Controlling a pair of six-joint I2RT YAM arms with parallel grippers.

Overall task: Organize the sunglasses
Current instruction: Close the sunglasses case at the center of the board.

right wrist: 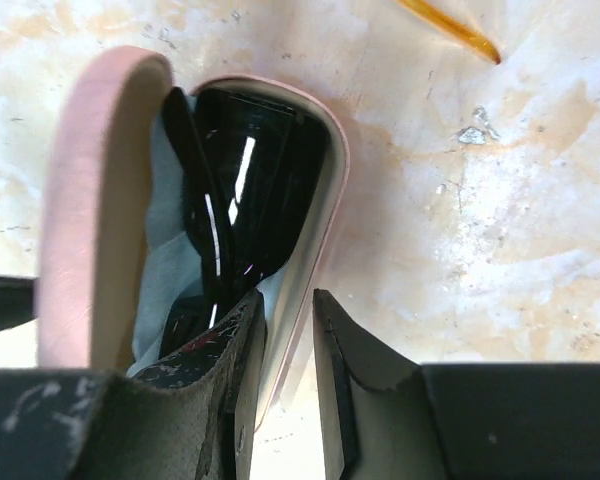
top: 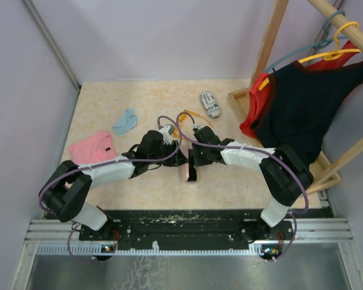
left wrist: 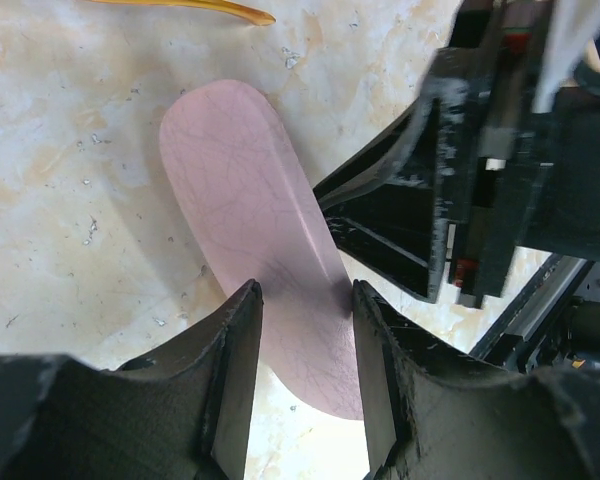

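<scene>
Sunglasses, first pair: black-framed sunglasses with dark lenses, folded, lying inside the open pink oblong case, against a pale blue lining.
Sunglasses, second pair: orange translucent-frame sunglasses, on the beige marbled table just beyond both grippers, outside any case.
Case: lid up, mid-table, between the two arms.
Right gripper: nearly closed, pinching the rim of the case's lower shell, one finger inside by the lenses and one outside.
Left gripper: jaws partly apart, straddling the lid's outer face. Cannot tell if it grips or only brackets it.
Other case: black-and-white printed case, far right of the orange pair, apart from it.
Cloths: light blue cloth and pink folded garment, left side.
Rack: black and red garments on hangers, right edge.
</scene>
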